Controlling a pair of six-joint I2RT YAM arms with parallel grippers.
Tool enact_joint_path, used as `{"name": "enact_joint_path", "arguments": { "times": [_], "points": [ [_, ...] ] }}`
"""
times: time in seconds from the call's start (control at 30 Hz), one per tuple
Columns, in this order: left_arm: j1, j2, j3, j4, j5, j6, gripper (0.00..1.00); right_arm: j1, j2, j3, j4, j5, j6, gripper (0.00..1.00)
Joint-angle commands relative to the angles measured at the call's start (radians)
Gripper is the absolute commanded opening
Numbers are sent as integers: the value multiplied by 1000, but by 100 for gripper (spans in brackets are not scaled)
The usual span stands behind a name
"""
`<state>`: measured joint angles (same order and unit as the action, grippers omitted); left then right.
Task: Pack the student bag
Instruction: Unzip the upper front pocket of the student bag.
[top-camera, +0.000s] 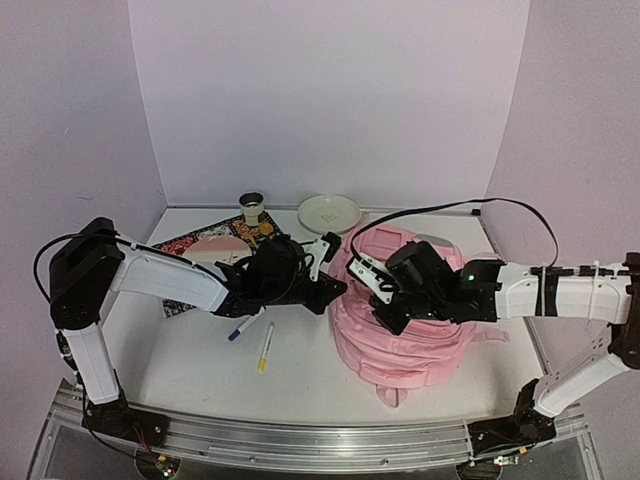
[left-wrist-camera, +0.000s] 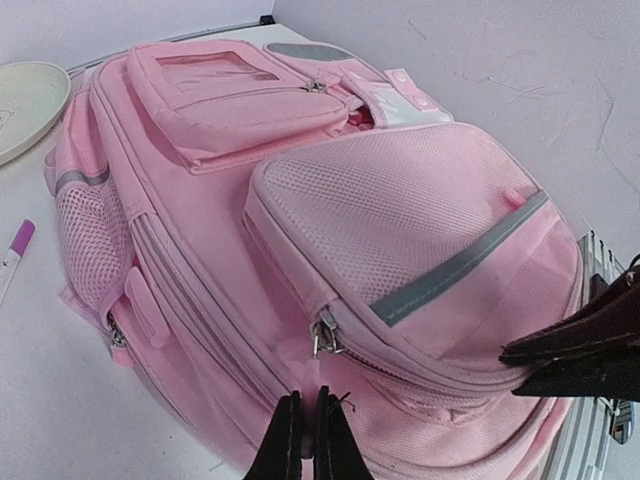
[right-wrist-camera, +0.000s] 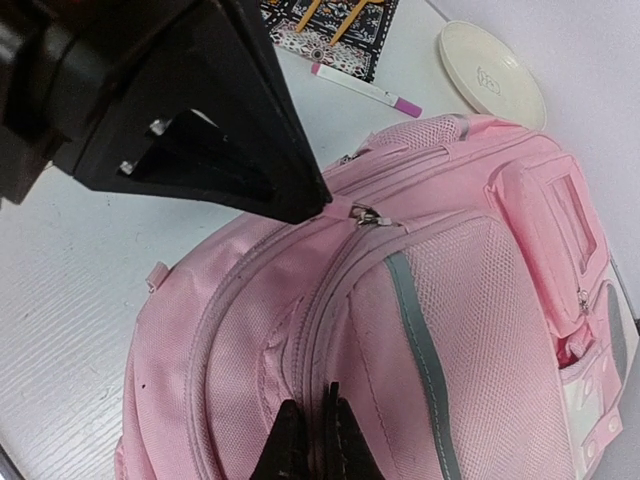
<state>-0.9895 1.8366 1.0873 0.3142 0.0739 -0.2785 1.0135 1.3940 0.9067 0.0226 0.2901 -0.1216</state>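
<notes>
White table (top-camera: 200, 380) bears the student bag (top-camera: 400, 340); left gripper (left-wrist-camera: 305, 405) and right gripper (right-wrist-camera: 315, 410) sit closed against it, the left pinching a zip pull's pink tab, any fabric pinched by the right unclear.

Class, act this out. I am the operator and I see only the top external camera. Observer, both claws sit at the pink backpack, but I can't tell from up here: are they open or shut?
Observer: The left wrist view shows the left claw shut, its fingers pressed together against the pink backpack.
Operator: Is it holding a zip pull?
Observer: Yes. The metal zip pull of the mesh pocket lies just beyond its fingertips, held by its pink fabric tab.
Operator: And the other one?
Observer: The right wrist view shows the right claw shut too, against the backpack's fabric. I cannot tell whether it pinches anything.
</notes>
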Motion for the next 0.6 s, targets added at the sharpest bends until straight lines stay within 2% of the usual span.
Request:
{"name": "enact_joint_path", "arguments": {
  "times": [0.0, 0.23, 0.27, 0.33, 0.4, 0.47, 0.57],
  "points": [
    [85, 57, 53, -55, -179, 8, 0, 6, -79, -12, -114, -71, 45, 0],
    [113, 164, 153, -145, -245, 16, 3, 6, -85, -8, -131, -64, 58, 0],
    [113, 169, 159, -155, -230, 19, 3, 6, -80, -4, -132, -50, 58, 4],
    [112, 162, 145, -153, -178, 21, 3, 5, -64, 1, -134, -8, 59, 21],
    [111, 148, 133, -150, -154, 21, 3, 5, -52, 8, -142, 42, 59, 27],
    [111, 139, 119, -147, -141, 21, 3, 4, -43, 19, -168, 95, 60, 42],
    [111, 134, 110, -147, -126, 21, 3, 4, -35, 27, -201, 136, 60, 53]
  ]
}}
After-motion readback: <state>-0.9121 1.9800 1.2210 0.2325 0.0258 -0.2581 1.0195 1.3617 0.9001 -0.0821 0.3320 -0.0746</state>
